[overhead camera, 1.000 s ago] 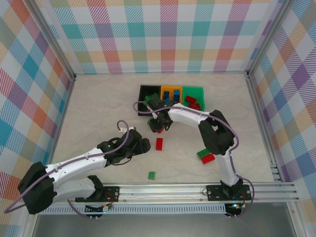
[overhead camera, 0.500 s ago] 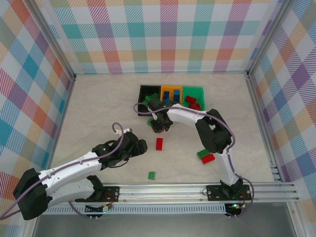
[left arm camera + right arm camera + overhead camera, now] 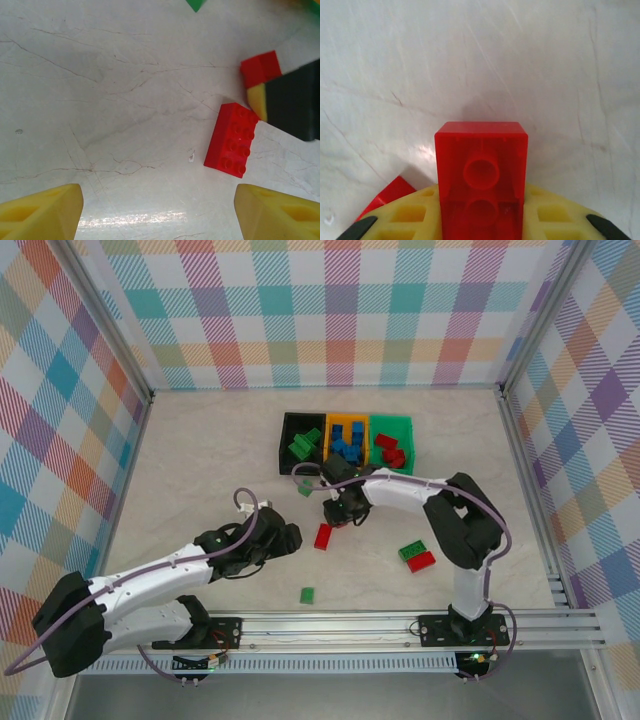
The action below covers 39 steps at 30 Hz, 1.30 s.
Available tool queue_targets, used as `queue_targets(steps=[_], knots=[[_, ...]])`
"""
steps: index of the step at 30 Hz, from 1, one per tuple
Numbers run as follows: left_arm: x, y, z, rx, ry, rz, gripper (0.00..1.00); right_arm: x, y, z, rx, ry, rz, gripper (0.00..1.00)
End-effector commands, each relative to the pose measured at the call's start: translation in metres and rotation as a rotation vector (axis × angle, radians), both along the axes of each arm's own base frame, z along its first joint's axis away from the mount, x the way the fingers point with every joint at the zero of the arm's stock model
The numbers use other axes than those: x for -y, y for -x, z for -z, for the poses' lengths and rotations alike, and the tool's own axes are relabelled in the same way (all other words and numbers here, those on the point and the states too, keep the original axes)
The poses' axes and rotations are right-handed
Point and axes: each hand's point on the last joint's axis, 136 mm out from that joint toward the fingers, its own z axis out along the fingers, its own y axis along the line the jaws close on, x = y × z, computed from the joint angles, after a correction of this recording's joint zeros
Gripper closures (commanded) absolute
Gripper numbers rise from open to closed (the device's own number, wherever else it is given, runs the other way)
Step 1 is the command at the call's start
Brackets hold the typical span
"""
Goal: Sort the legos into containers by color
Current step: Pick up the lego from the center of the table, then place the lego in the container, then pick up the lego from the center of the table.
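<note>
The right pincer (image 3: 340, 512) is closed on a small red brick (image 3: 481, 160). Its yellow fingers (image 3: 402, 220) press the brick from both sides, low over the table (image 3: 200, 450) and a little nearer than the bins. Whether the brick touches the table, I cannot tell.

The left pincer (image 3: 159, 202) stands wide and holds nothing. A longer red brick (image 3: 231, 141) lies flat on the table just beyond it, to the right.

The bins stand in a row at the far side. The black bin (image 3: 285, 445) holds green bricks, the orange bin (image 3: 347, 417) blue ones and the green bin (image 3: 392, 418) red ones. A green brick (image 3: 307, 595) lies close to the near edge. At the right, another green brick (image 3: 409, 551) touches a third red brick (image 3: 423, 562).
</note>
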Motion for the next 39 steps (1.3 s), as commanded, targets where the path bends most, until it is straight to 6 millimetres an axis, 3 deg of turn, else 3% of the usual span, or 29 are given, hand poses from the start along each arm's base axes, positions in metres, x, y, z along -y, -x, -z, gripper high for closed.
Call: queue_targets(steps=[1,8,16,21,25,27,31,36,39], knots=[[0.011,0.0,0.0,-0.003,0.028,0.016,0.21,0.007,-0.006,-0.026,0.07,-0.04,0.067,0.72],[0.025,-0.001,0.0,-0.007,0.037,0.039,0.21,0.039,-0.03,-0.069,0.179,-0.125,0.187,0.72],[0.047,0.0,0.001,-0.037,0.023,0.105,0.21,0.105,-0.093,-0.115,0.266,-0.234,0.401,0.71],[0.068,-0.004,0.002,-0.035,0.025,0.145,0.2,0.123,-0.134,-0.123,0.269,-0.266,0.447,0.68],[0.085,-0.003,0.008,-0.082,0.027,0.172,0.2,0.124,-0.17,-0.121,0.26,-0.279,0.462,0.48],[0.092,-0.003,0.009,-0.091,0.011,0.189,0.2,0.12,-0.18,-0.121,0.249,-0.28,0.451,0.44],[0.096,0.0,0.013,-0.122,-0.037,0.201,0.19,0.112,-0.174,-0.119,0.222,-0.325,0.441,0.42],[0.096,0.0,0.018,-0.14,-0.085,0.219,0.19,0.113,-0.135,-0.114,0.216,-0.368,0.414,0.42],[0.083,-0.005,0.017,-0.135,-0.178,0.199,0.19,0.12,-0.106,-0.109,0.216,-0.371,0.404,0.41]])
